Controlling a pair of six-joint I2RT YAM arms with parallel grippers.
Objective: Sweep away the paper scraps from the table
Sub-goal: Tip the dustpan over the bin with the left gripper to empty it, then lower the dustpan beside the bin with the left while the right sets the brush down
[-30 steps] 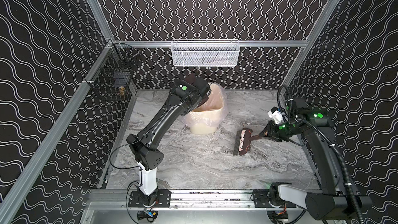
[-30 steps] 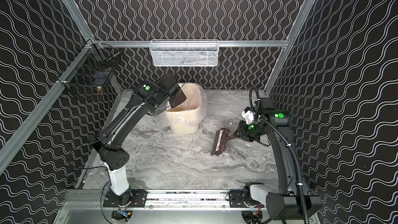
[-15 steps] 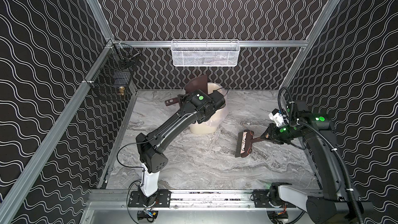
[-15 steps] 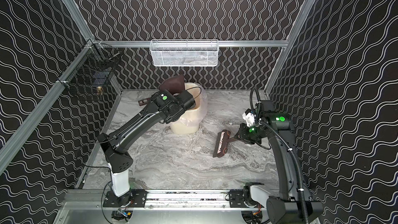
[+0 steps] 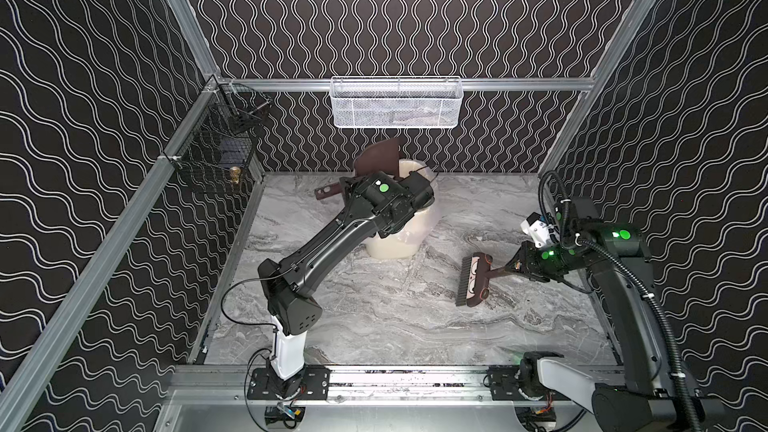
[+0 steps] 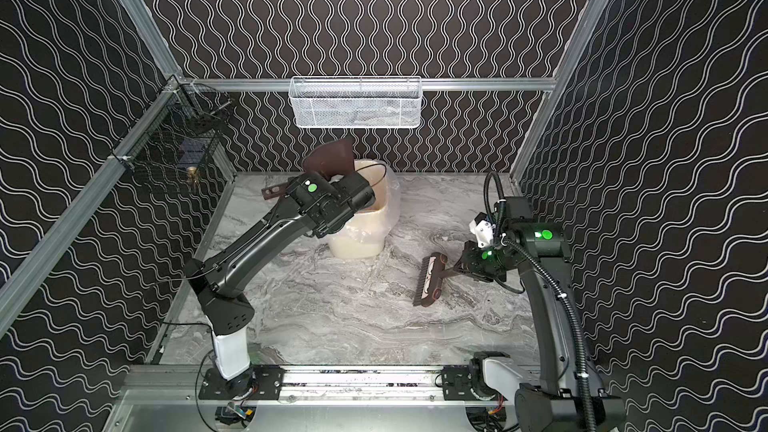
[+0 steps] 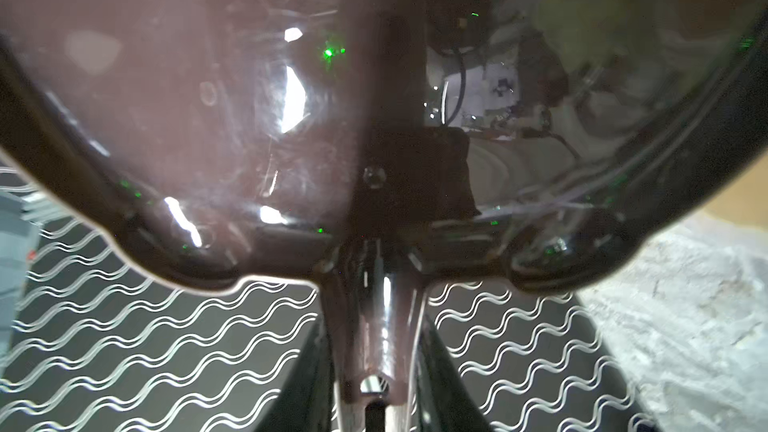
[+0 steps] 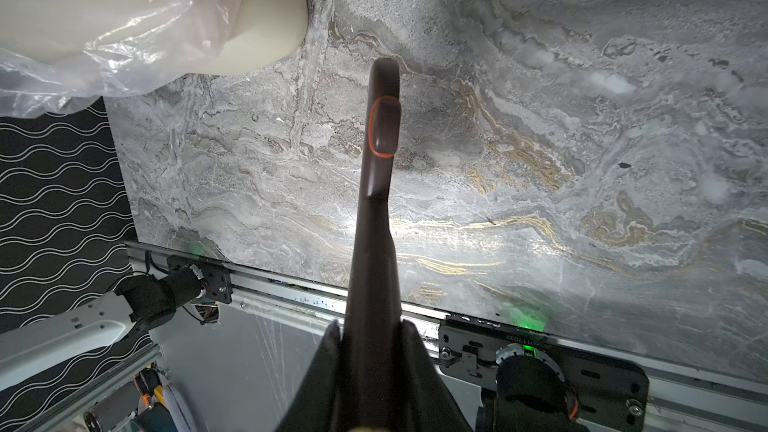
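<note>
Tipping the dustpan (image 5: 378,157) over the bin (image 5: 409,234) is judged the step in hand; it should be kept steep, lip inside the rim, until emptied; its handle is clamped by the left gripper (image 7: 374,371); the brush (image 5: 471,280) is gripped by the right gripper (image 8: 370,351), low over the table (image 5: 374,317); no paper scraps are seen on the marble, and the bin's inside is hidden; against a second ago, the dustpan is seen more upright and further back; the brush is hardly shifted.

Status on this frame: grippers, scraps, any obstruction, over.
Left gripper shut on dustpan, tipped at rim of bin. Right gripper shut on brush, head down near table. No paper scraps visible on table. Nothing in the way.
</note>
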